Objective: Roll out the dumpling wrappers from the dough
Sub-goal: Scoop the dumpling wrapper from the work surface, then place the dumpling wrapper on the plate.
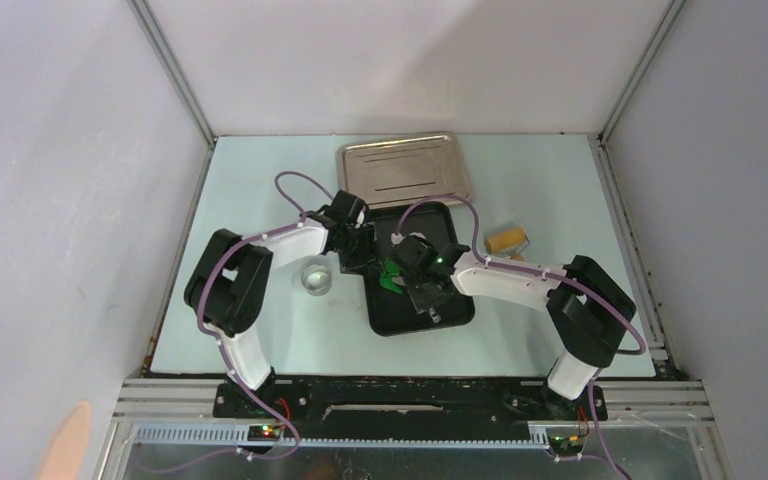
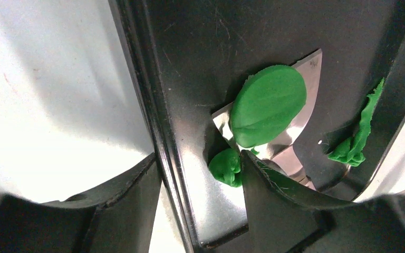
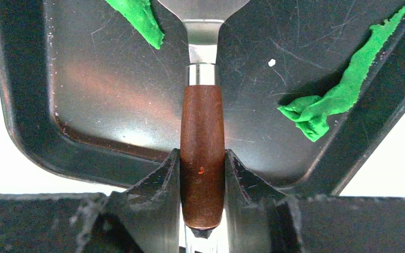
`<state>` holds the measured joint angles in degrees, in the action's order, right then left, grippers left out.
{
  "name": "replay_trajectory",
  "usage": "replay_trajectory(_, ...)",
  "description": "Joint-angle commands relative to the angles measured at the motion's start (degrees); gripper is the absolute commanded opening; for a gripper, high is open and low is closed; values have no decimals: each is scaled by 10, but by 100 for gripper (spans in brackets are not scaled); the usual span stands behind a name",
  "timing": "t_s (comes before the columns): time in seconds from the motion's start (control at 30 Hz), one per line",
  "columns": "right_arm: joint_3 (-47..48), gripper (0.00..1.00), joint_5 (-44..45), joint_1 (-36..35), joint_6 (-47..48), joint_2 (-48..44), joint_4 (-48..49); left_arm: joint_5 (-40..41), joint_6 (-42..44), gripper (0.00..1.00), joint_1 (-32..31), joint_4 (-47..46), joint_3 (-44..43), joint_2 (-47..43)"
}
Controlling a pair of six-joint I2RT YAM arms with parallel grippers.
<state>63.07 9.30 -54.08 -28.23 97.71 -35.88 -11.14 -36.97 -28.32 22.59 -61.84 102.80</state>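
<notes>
A black tray (image 1: 458, 312) lies mid-table. My left gripper (image 1: 353, 248) is part open over its left rim (image 2: 155, 105), one finger outside (image 2: 132, 195), one inside (image 2: 274, 200). My right gripper (image 1: 422, 272) is shut on a spatula's brown wooden handle (image 3: 202, 153). The steel blade (image 2: 303, 124) carries a flat, rounded green dumpling wrapper (image 2: 268, 105). A small lump of dough (image 2: 225, 167) sits by my left inner finger. Jagged green scraps (image 2: 356, 137) lie by the tray's wall and also show in the right wrist view (image 3: 324, 100). Another green piece (image 3: 137, 16) is cut off at the top.
A shiny metal tray (image 1: 405, 168) lies behind the black one. The tan wooden roller (image 1: 508, 241) rests on the table to the right. A clear round cup-like ring (image 1: 315, 277) stands just left of the black tray, near my left arm.
</notes>
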Motion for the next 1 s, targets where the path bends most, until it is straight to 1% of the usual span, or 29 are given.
replay_trajectory(0.0,20,0,26,10,19,-57,3,6,22,61,-8,50,-7,-24)
replay_trajectory(0.17,39,0,42,26,47,-82,-30,2,25,61,-8,79,-26,-88)
replay_trajectory(0.27,43,0,49,39,61,-94,-30,-2,24,62,-7,91,-46,-119)
replay_trajectory(0.43,58,0,57,64,89,-106,-24,8,35,62,-1,127,-99,-123)
replay_trajectory(0.53,94,0,47,88,113,-102,-28,10,44,62,15,151,-136,-118)
replay_trajectory(0.63,161,0,38,118,137,-69,-52,11,56,62,43,172,-190,-96)
replay_trajectory(0.8,277,0,10,176,171,18,-87,15,59,60,99,200,-291,0)
replay_trajectory(0.87,320,0,1,192,185,62,-96,14,59,60,109,215,-349,47)
replay_trajectory(0.9,341,0,-2,197,198,79,-90,10,61,60,110,225,-397,65)
replay_trajectory(0.97,376,0,-3,205,213,110,-83,-13,58,60,112,238,-461,101)
